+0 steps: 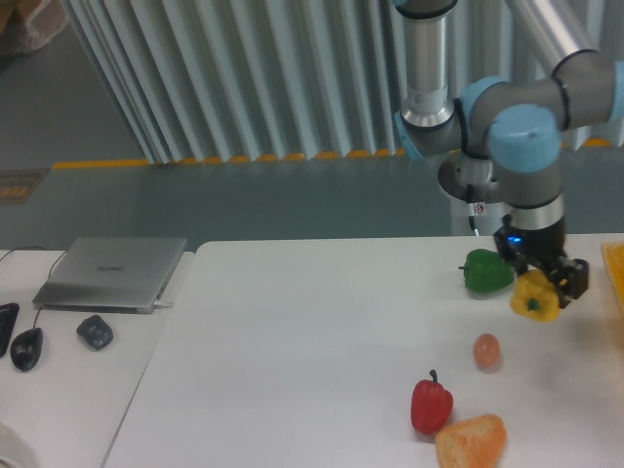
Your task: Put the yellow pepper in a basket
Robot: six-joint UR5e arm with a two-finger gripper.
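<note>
One thing in hand: the yellow pepper [536, 295], up off the table [292, 341] and clamped in the claw [546, 283].
Claw state: fingers closed narrow on the pepper, roughly a pepper's width apart. It looks like a top/side pinch, with the stem nub facing down toward us. We can't really make out the pads themselves.
Where the pepper is: right under the claw tip, hanging in the air, touching nothing but the claw.
Where the basket is: off to the claw's right at the frame edge. Only a thin orange-yellow sliver of the basket [615, 268] shows, so we can't tell how deep or wide it is.
Step we think we're on: carrying over to the basket, so most of the job looks done, with the drop-off left.
How to do it well: keep the height until the pepper is fully past the basket's near rim, then lower it inside before opening. Letting go early at the edge could bounce it off the rim back onto the table.
Watch out for: the green pepper [487, 270] just left of and behind the claw. It's close, so don't swing back that way.
Other stuff: below and left of the claw sit a small brownish onion-looking thing [487, 350], the red pepper [431, 403] and a lumpy orange vegetable [471, 441], all well out of the path.
</note>
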